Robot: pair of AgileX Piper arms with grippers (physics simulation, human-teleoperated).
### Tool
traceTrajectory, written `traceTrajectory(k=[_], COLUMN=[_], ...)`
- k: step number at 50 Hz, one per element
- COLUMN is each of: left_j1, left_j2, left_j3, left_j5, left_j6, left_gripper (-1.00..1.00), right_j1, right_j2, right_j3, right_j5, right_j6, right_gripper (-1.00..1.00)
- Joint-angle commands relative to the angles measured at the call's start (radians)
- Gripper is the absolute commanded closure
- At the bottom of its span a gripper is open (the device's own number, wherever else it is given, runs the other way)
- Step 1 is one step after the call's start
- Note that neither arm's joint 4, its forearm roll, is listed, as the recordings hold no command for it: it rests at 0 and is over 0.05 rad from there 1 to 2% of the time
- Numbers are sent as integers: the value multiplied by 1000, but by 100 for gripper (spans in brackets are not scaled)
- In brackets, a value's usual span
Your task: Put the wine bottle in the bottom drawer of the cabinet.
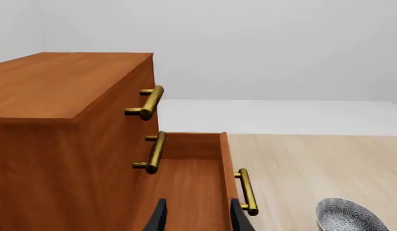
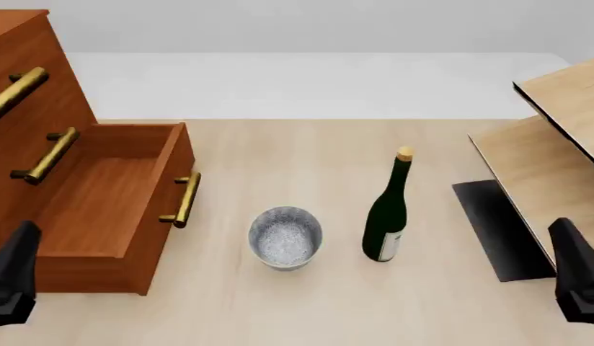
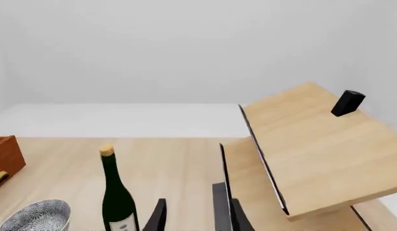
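Bottle stands upright on the counter beside the bowl, bottom drawer pulled out, both arms' fingers spread and empty.

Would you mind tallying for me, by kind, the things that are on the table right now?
Wine bottle: 1
Bowl: 1
Cabinet, bottom drawer open: 1
Pale wood shelf unit: 1
Small black object on the shelf unit: 1
Total: 5

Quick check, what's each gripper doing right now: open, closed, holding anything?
Left gripper: open, holding nothing, over the bottom drawer.
Right gripper: open, holding nothing, near the pale wood shelf unit.
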State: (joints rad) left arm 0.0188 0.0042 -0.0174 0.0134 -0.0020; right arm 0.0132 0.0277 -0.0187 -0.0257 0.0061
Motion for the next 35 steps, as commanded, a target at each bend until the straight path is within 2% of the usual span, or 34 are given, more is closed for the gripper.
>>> traceTrajectory(k=[1,3,5,8,10,16,19,27,35], left_j1=[-12,-17,-16,0,-4,5,-5,-20,-32], left_j2=[5,0,3,3,0,66,81,188,302], left_j3=[7,3,-9,-36,-67,-142,-206,-342,-470], left_j5=[-16,-8,2,29,49,86,118,161,200], left_j6=[-1,14,21,9,-25,-10,-25,13,-32], left_gripper=[-100,-100,-100,-100,-100,-100,-100,-100,-100], right_j1=[-10,-6,2,-3,-6,-1,11,28,37], right_j2=[-27,-24,-26,-26,-27,-27,-27,-27,-27], right_j3=[4,-6,-14,-25,-31,-46,-45,-51,-50], right_j5=[21,27,29,34,39,45,43,51,53], right_j6=[-51,-36,-47,-47,-45,-38,-42,-41,-41], right_gripper=[-100,-100,-100,-100,-100,-100,-100,-100,-100])
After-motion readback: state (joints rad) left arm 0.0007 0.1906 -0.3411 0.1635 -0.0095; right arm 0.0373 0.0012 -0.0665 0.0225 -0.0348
